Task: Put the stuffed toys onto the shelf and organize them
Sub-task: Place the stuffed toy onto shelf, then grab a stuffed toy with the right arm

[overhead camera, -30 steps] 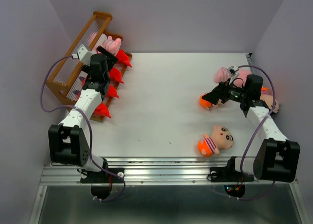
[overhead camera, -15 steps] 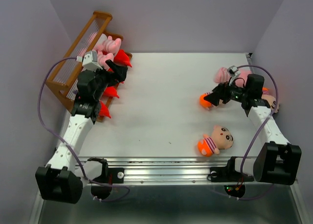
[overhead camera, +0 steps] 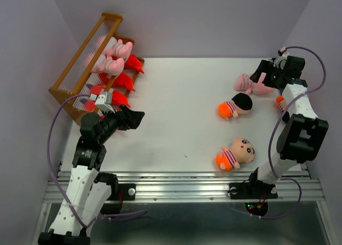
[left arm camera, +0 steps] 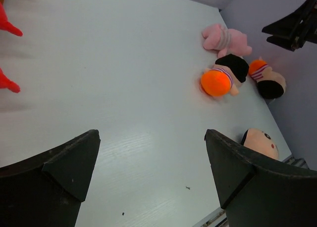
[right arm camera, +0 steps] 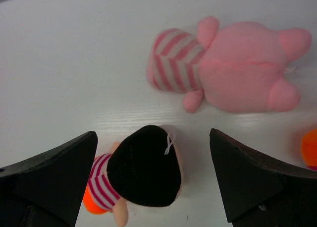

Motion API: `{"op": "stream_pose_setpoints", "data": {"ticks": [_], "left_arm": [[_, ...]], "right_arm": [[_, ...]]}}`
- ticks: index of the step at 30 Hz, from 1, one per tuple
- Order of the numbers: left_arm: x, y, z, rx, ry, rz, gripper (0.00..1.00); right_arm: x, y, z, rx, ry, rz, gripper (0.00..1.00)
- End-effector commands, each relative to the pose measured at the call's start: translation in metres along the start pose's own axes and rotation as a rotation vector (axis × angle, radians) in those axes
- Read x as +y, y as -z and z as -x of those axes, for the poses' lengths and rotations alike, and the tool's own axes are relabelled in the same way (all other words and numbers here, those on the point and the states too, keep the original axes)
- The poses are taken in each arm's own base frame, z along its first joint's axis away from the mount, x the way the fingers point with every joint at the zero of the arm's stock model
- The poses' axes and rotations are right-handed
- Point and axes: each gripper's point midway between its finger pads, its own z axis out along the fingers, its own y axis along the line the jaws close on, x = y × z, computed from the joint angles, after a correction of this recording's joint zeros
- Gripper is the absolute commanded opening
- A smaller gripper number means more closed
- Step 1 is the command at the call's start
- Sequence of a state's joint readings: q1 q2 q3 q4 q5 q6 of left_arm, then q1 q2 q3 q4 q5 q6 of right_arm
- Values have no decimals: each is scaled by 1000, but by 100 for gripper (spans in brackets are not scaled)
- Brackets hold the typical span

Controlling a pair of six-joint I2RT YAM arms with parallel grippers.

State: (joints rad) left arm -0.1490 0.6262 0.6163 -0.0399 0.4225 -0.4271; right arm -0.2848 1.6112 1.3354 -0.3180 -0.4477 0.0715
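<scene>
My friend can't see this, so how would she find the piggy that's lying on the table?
Start at the white table, at its far right corner, opposite the wooden shelf. A pink pig with a striped middle lies there. Its neighbours are boy dolls with orange bottoms and black hair; it's the only pink toy off the shelf.

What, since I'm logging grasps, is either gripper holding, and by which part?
Nothing is held. The left gripper is open over the table; the right gripper is open above the pink pig and a boy doll.
</scene>
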Motion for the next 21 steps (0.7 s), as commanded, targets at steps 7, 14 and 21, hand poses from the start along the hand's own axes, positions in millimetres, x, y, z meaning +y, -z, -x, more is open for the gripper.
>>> {"op": "stream_pose_setpoints", "data": {"ticks": [7,14,21], "left_arm": [[-10,26,-4,-49,-65,-38,99],[-7,20,-8,-35,-53,-39,99],[-26,19,-15,0,-42,-155,99]], "right_arm": [[-94,-67,38,-37,-111,-365,100],[-126,-105,26,-2,-107,-432,88],[-123,-113,-4,79,-90,-355,14]]}}
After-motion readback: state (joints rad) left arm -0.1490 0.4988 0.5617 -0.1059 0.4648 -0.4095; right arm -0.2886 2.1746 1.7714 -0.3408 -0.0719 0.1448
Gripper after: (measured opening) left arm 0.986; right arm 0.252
